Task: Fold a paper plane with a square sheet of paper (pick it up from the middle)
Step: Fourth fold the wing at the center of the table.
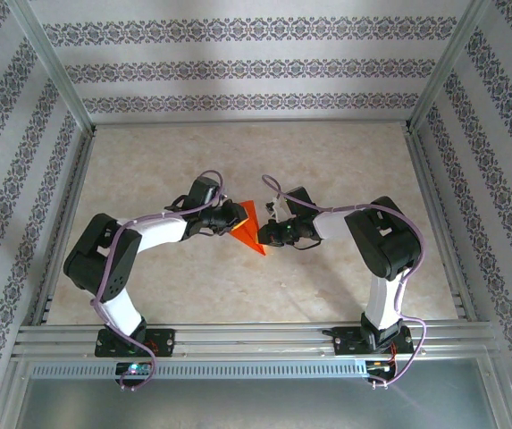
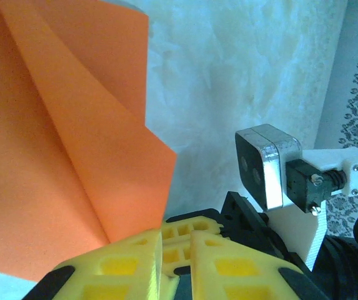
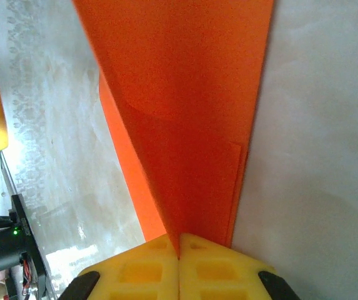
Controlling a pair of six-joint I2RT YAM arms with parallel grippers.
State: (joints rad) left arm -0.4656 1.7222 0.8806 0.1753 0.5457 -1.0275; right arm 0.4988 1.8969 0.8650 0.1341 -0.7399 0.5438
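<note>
— Right gripper [image 3: 179, 255] is clamped tight on the orange paper plane [image 3: 185, 94], its crease pinched between the yellow fingers.
— And the left gripper [image 2: 175, 250]?
— Fingers nearly together at the paper's lower corner; pinching or not, I cannot tell. It's held by the right gripper, over the middle of the table [image 1: 327, 161].

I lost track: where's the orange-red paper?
The folded orange-red paper is mid-table in the top view, pinched by the right gripper, the left gripper at its other edge.
</note>
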